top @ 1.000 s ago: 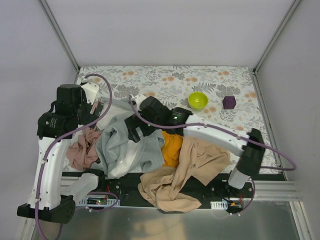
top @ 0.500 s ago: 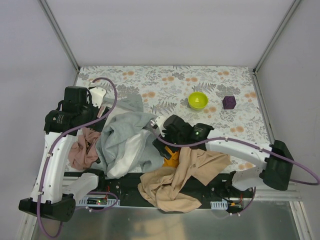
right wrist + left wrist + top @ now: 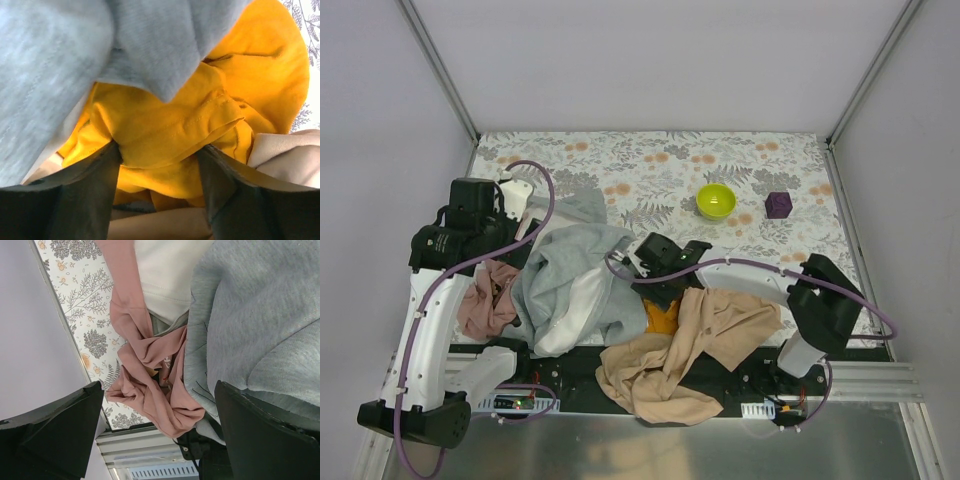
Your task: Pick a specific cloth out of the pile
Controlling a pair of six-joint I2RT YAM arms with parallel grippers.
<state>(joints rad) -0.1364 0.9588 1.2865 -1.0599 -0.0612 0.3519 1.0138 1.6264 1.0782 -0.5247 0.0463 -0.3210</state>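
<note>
On the right-hand edge of the grey garment [image 3: 570, 278], the top camera shows the cloth [image 3: 662, 316] only as a small orange-yellow patch. It is wedged between that garment and the tan garment [image 3: 715, 325], low in the pile [image 3: 620, 335]. The right gripper [image 3: 655, 293] sits at the patch, against the grey garment's right hem. Its own body masks the jaws in this view.

Left wrist view: the left gripper [image 3: 159, 387] hangs with its fingers spread wide and nothing between them. It is above the grey garment's left edge, where the pink cloth [image 3: 145, 360] is bunched against it. No orange fabric is visible here.

Right wrist view: the cloth [image 3: 170, 125] fills the centre, and its upper part is tucked under a flap of the grey garment [image 3: 75, 60]. The two fingers [image 3: 75, 200] stand either side of a thick, stitched fold, with fabric filling the gap. Contact on both sides appears likely, but whether the jaws pinch it firmly cannot be told.

Assessment: the cloth is judged light, soft and limp, and not fragile. It should drape and trail rather than lift as one piece. The fabric looks matt, so slip should be low if several layers are gathered. The hemmed fold between the fingers is the soundest hold. The overlying grey flap may drag along with it, so a pull away from the grey garment is advisable.
</note>
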